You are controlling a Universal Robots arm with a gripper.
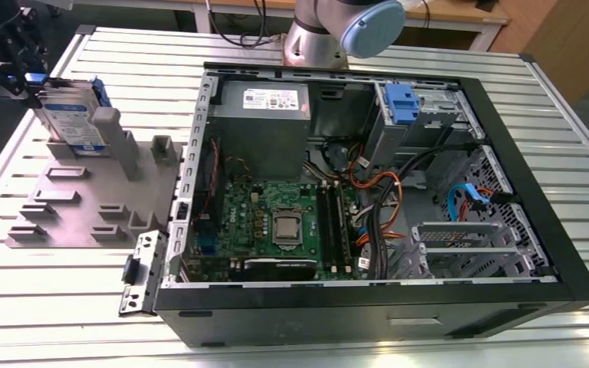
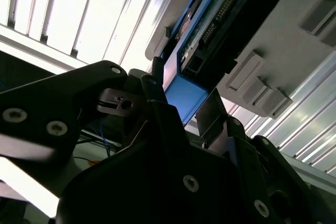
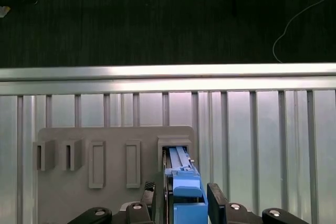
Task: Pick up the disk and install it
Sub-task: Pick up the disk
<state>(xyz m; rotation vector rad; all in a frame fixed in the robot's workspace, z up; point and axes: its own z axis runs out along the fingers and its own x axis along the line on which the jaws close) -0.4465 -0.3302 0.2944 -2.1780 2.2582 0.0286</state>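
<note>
Standing on edge in a slot of the grey holder (image 1: 70, 207) on the slatted table (image 1: 28, 307), the disk (image 1: 73, 115) is at the exterior view's left, beside the open computer case (image 1: 540, 230). The gripper (image 3: 184, 198) straddles its blue-railed upper end in both wrist views; whether it clamps the disk cannot be told.

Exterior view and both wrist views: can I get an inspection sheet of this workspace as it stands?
Surface: ribbed aluminium slat table carrying an open black desktop computer case and a grey moulded holder block.
Job's things: silver rectangular disk with blue plastic rails stands upright in the holder block, not yet installed in the case.
Clutter: nothing seen.
Grippers: black gripper at the disk's upper end.
Cables: orange, black and blue wire bundles inside the case.
Surroundings: dark floor beyond the table edge.
</note>
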